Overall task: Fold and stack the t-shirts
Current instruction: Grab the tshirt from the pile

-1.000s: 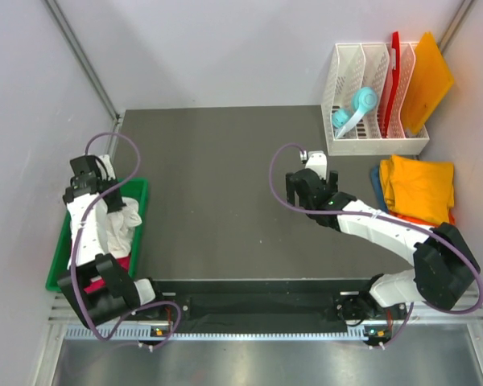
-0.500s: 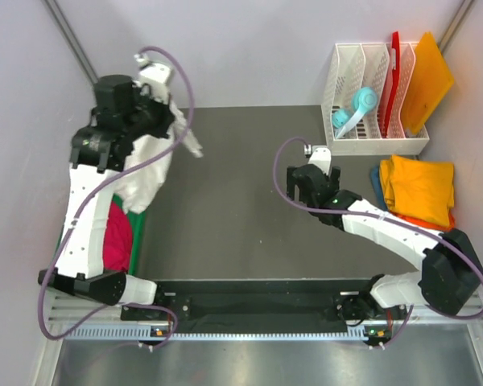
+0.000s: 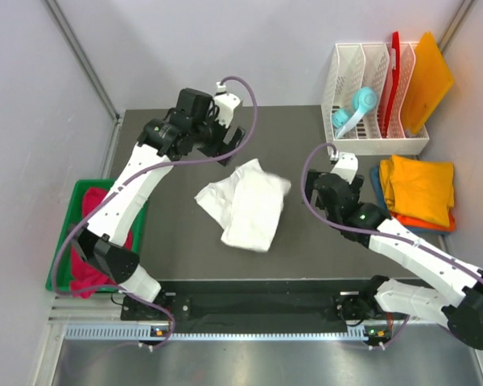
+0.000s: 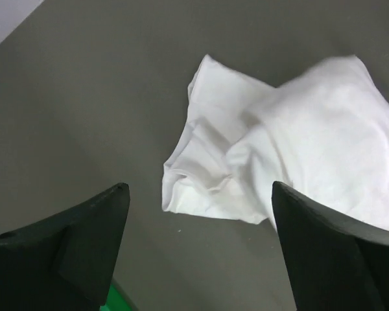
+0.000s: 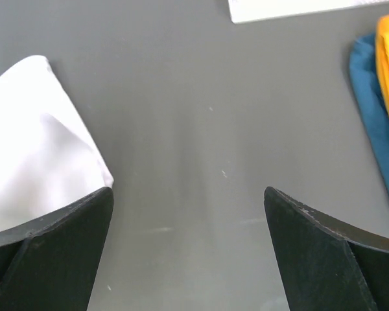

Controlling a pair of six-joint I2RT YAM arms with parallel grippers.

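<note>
A large white t-shirt [image 3: 248, 205] lies crumpled at the middle of the dark table. My left gripper [image 3: 232, 143] hovers open just behind it with nothing between its fingers; in the left wrist view the gripper [image 4: 198, 186] looks down on the white t-shirt [image 4: 292, 142]. My right gripper [image 3: 332, 193] is open and empty to the shirt's right; in its view [image 5: 187, 191] a corner of the white t-shirt [image 5: 32, 142] shows at left. Folded yellow-orange [image 3: 421, 185], blue [image 3: 376, 183] and orange [image 3: 419, 219] t-shirts are stacked at the right edge. A crimson-pink t-shirt [image 3: 84, 269] lies in the green bin [image 3: 72, 217].
A white wire rack [image 3: 370, 104] stands at the back right, holding a red board [image 3: 394, 64], an orange board [image 3: 427, 76] and a teal object [image 3: 354, 108]. Grey walls close in the table on three sides.
My left arm lifted the white t-shirt out of the green bin, swung it over the table and let go; it now lies on the table. My right arm shifted slightly rightward.
</note>
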